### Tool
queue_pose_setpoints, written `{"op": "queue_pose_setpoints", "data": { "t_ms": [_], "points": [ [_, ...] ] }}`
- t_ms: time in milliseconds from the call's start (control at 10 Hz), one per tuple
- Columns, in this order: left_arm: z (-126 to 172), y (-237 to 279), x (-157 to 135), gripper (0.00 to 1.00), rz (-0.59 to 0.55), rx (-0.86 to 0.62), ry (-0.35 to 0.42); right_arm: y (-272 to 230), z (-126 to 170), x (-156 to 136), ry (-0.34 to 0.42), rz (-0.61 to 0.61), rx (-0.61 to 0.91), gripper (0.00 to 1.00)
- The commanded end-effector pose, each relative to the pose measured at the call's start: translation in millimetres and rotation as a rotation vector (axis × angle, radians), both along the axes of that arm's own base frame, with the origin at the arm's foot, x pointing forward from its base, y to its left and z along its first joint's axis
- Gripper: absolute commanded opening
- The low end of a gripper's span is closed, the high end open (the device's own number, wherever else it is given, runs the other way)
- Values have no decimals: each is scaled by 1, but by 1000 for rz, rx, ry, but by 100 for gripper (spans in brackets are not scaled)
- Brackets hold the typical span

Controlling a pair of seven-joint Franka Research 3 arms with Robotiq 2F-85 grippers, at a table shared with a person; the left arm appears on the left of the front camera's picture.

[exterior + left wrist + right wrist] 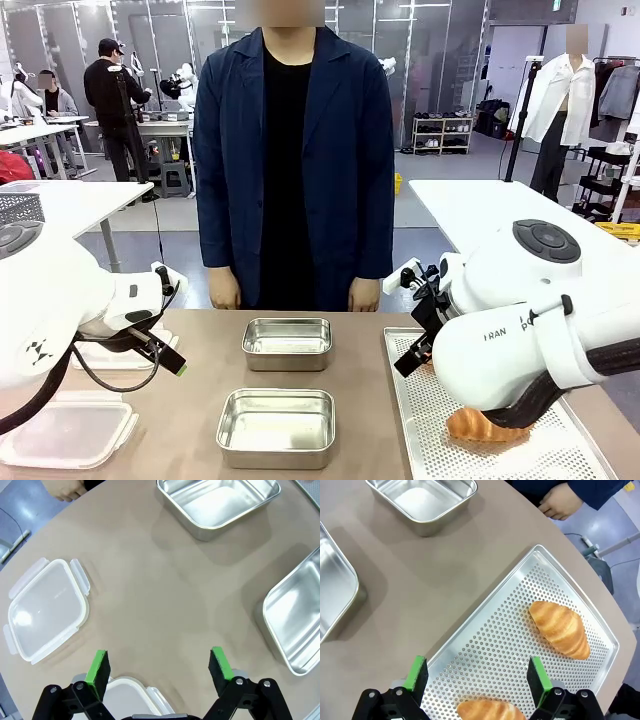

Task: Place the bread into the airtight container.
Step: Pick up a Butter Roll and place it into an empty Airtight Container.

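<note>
Tan tabletop (200,400) is stretching away toward a person (290,180) who is standing at the far edge, and I am hanging both arms over it with nothing in either grip. My right gripper (477,674) is hovering above the perforated tray (485,640), pads spread wide and empty, and the bread (482,428) is lying on that tray. The nearer roll (487,711) is sitting just below and between my pads, its long axis seeming to run from one pad toward the other, though the frame edge is cutting it off. The second roll (560,629) is lying farther up the tray, off to one side and angled diagonally. I am judging that closing across the nearer roll's width is calling for a wrist turn. My left gripper (159,666), equally open and empty, is hovering over the plastic lids (47,607), well apart from the tray, so the right arm is clearly the nearer. Beside the tray, the near steel container (276,428) and the far steel container (287,343) are sitting empty.
</note>
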State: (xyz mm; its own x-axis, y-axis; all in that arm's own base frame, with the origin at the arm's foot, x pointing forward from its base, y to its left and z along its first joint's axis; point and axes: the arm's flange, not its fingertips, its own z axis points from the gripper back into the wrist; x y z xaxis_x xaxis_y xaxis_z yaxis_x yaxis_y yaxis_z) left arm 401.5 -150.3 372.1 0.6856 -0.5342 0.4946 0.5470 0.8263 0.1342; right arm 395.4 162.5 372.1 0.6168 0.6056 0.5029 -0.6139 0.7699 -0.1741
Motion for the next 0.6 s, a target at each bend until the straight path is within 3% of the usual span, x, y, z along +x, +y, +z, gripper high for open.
{"op": "queue_pose_setpoints", "data": {
  "t_ms": [0,200,300,500],
  "points": [
    [0,0,0,100,0,0,0,2,0,-1,4,-9,10,100],
    [0,0,0,100,0,0,0,0,0,0,0,0,0,100],
    [27,8,1,100,33,-16,71,-9,29,3,-42,-4,-22,100],
    [98,21,-6,100,-9,-83,31,-31,100,3,-48,28,5,100]
  ]
}}
